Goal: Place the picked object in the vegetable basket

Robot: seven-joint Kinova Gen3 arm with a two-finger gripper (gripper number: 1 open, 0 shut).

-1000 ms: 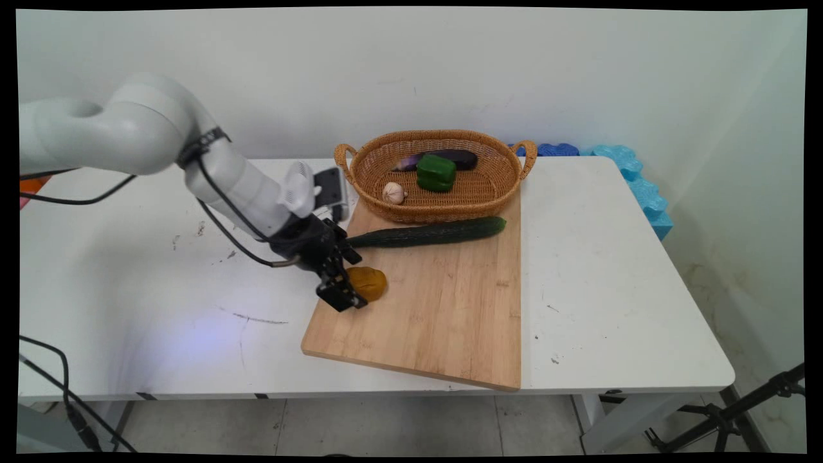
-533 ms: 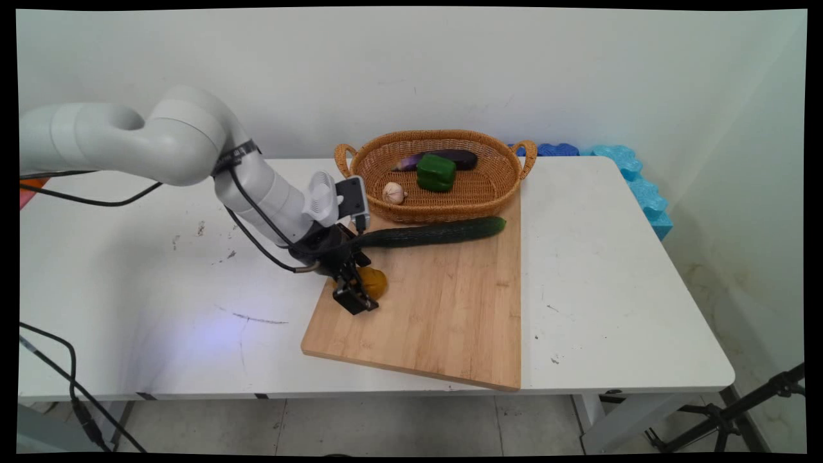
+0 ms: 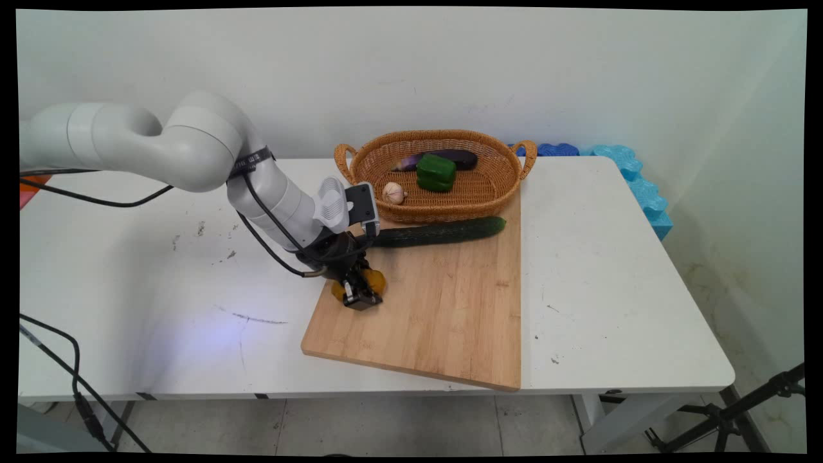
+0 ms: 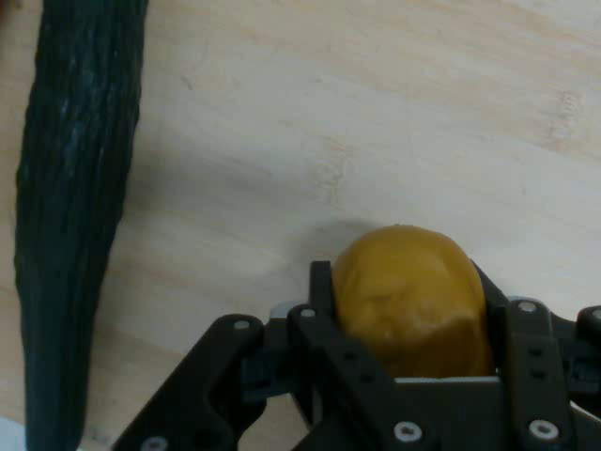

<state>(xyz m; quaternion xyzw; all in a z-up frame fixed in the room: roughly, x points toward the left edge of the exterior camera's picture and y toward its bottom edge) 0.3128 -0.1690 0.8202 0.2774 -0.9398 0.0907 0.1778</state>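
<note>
White table (image 3: 611, 270) with a cutting board (image 3: 450, 308) — the gripper (image 3: 360, 297) has its jaws clamped round the yellow potato (image 4: 408, 305) at the board's 9 o'clock edge, cucumber (image 3: 437, 233) just beside — round thing, could squirt out.

White table (image 3: 611, 270), wooden cutting board (image 3: 450, 308) flat on it, blue foam blocks (image 3: 636, 180) at far edge

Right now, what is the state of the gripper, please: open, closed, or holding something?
Gripper: closed on the potato, which sits on the cutting board near the cucumber.
</note>
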